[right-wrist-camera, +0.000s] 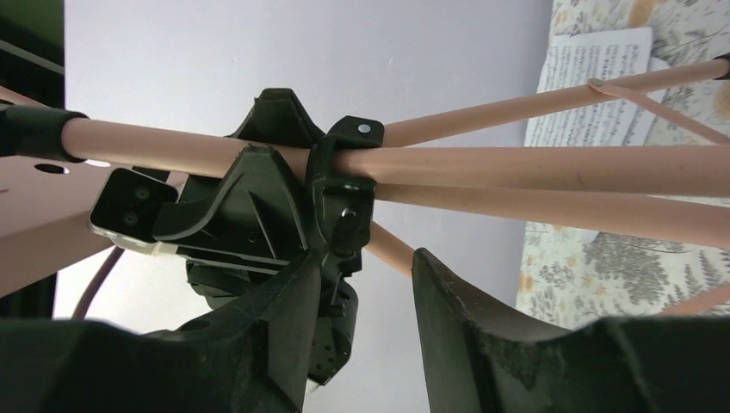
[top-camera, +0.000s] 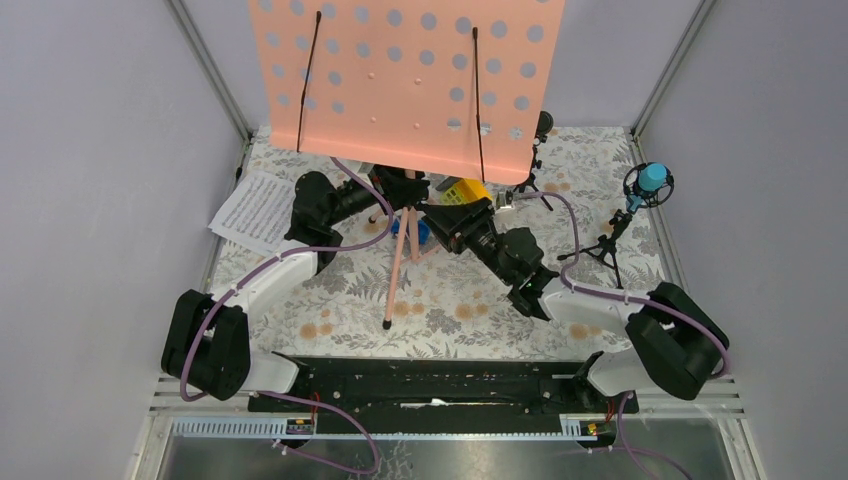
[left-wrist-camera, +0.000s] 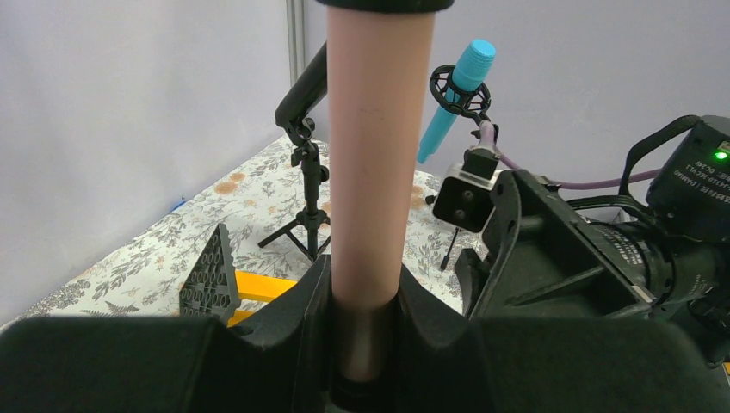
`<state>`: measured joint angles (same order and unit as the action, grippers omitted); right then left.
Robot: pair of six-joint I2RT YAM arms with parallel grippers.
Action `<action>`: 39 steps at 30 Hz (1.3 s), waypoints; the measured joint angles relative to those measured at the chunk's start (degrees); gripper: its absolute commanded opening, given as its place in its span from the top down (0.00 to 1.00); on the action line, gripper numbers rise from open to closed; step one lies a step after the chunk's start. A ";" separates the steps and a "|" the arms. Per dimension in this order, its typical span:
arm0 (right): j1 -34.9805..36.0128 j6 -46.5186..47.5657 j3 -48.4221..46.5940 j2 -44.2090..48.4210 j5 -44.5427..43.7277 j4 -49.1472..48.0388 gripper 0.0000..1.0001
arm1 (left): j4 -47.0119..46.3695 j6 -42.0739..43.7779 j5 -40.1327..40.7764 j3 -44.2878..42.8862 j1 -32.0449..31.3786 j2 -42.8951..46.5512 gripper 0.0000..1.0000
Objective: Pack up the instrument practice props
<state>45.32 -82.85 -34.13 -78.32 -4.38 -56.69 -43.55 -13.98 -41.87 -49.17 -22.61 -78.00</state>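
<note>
The pink perforated music stand [top-camera: 405, 80] stands at the back centre on its tripod legs [top-camera: 395, 275]. My left gripper [top-camera: 402, 190] is shut on its pink pole [left-wrist-camera: 379, 129], which fills the gap between the jaws in the left wrist view [left-wrist-camera: 366, 288]. My right gripper [top-camera: 440, 213] is open, right next to the stand's black leg collar [right-wrist-camera: 343, 176], with nothing between the jaws [right-wrist-camera: 366, 258]. White sheet-music pages [top-camera: 255, 210] lie at the left. The black mic [left-wrist-camera: 301, 86] and the blue mic [top-camera: 650, 180] stand upright on small tripods at the right.
A yellow-green toy block [top-camera: 465, 190] and a small blue toy car [top-camera: 422, 232] lie under the stand by my grippers. A dark grey studded plate [left-wrist-camera: 209, 275] leans against the yellow block. Grey walls close in the floral mat [top-camera: 450, 310] on three sides.
</note>
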 measured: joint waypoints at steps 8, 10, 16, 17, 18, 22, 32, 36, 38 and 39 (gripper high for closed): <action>-0.50 -4.11 -3.96 -5.51 3.02 -4.74 0.72 | 0.13 0.02 0.04 0.00 0.00 0.07 1.00; -0.66 -4.31 -4.50 -6.27 3.61 -5.27 0.82 | 0.13 0.02 0.17 0.00 0.00 0.04 1.00; -0.87 -3.87 -4.83 -6.91 4.68 -5.14 0.98 | 0.61 0.13 0.76 -0.31 0.00 0.07 1.00; -0.90 -3.30 -5.03 -6.88 4.74 -4.83 1.00 | 0.63 0.13 0.87 -0.33 0.00 0.07 1.00; -0.92 -2.56 -5.22 -6.73 4.76 -4.26 1.00 | 0.63 0.13 1.01 -0.33 0.00 0.07 1.00; -0.98 3.85 -6.47 -4.90 4.85 0.46 1.00 | 0.63 0.13 1.14 -0.35 0.00 0.07 1.00; -0.46 37.33 -14.27 -2.60 5.03 16.39 1.00 | 1.38 1.01 2.84 -0.39 0.48 0.04 1.00; 1.01 54.36 -15.87 -2.38 3.52 19.12 1.00 | 1.49 1.29 3.17 -0.39 0.52 0.04 1.00; 1.75 59.47 -15.91 -2.38 2.62 19.26 1.00 | 1.51 1.29 3.17 -0.39 0.52 0.04 1.00; 2.54 63.54 -15.96 -2.32 1.62 19.23 1.00 | 1.49 1.29 3.15 -0.39 0.52 0.04 1.00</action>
<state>47.86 -19.31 -50.09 -80.64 -2.76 -37.45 -42.06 -12.69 -38.72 -49.56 -22.09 -77.95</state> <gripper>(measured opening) 0.223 0.282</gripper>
